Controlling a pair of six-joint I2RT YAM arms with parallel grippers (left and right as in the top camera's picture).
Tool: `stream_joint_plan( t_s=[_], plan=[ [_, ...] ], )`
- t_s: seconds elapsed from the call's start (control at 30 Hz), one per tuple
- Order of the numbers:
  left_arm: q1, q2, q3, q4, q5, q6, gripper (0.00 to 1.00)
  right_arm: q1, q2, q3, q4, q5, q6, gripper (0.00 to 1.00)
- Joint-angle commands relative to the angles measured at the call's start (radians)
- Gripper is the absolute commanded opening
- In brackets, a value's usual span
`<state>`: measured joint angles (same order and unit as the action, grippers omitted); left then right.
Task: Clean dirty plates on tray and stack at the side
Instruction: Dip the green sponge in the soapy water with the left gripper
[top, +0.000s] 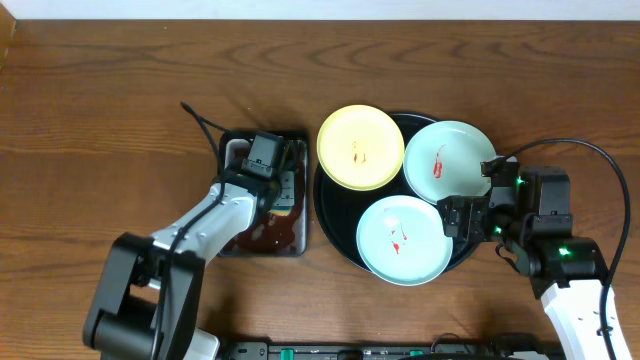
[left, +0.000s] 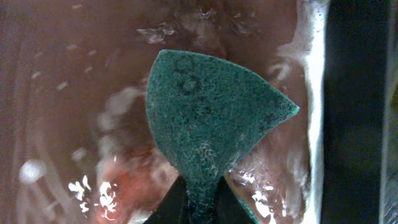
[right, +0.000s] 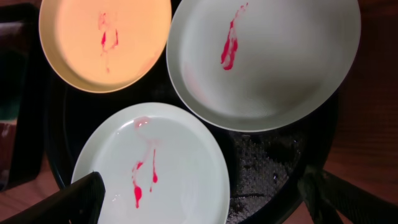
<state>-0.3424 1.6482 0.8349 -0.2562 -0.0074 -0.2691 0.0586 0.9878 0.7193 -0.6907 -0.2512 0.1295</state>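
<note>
Left jaws: closed on the near edge of the green sponge (left: 211, 130), which fans out ahead of them.
Below the left jaws: the metal pan (top: 300, 243) of brown liquid (left: 74, 93). The sponge sits low in it.
Right jaws: spread wide and holding nothing, hovering over the near rim of the black tray (right: 267, 162).
Just ahead of the right jaws: the near mint plate (right: 168, 168), streaked red, partly between my fingers.
Further ahead: the far mint plate (right: 267, 62) to the right and the yellow plate (right: 102, 40) to the left, both smeared red.
Where the plates are: all three on the tray, none stacked on the desk (top: 100, 120) yet.
Key relation: from the left jaws the tray lies to the right, just past the pan's wall. The yellow plate is the closest to them. The plates are round, so no long axis matters.
Next, as I judge it: re-grip the sponge in the pan while my right arm, nearer the mint plates, steadies one.
</note>
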Motion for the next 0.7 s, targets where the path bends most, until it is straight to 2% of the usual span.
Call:
stream_joint_plan(
  t_s=[0.0,0.03,0.07,0.1,0.2,0.4,0.67],
  plan=[
    [0.005,-0.087,0.009,-0.031,-0.072,0.001,0.07,0.008,0.001,0.018,0.003,-0.007,0.012,0.99],
    [0.005,-0.111,0.009,-0.043,-0.066,0.001,0.08,0.008,0.001,0.018,0.003,-0.007,0.012,0.99],
    [0.005,-0.127,0.009,-0.055,-0.063,0.001,0.16,0.008,0.001,0.018,0.003,-0.007,0.012,0.99],
    [0.005,-0.140,0.009,-0.067,-0.058,0.000,0.30,0.008,0.001,0.018,0.003,-0.007,0.011,0.99],
    [0.005,-0.143,0.005,-0.092,-0.053,0.000,0.45,0.008,0.001,0.018,0.004,0.001,0.012,0.99],
    [0.005,-0.129,-0.013,-0.094,-0.053,0.000,0.58,0.008,0.001,0.018,0.003,0.004,0.012,0.99],
    [0.004,-0.113,-0.013,-0.048,-0.025,-0.051,0.59,0.008,0.001,0.018,0.003,0.004,0.012,0.99]
  ],
)
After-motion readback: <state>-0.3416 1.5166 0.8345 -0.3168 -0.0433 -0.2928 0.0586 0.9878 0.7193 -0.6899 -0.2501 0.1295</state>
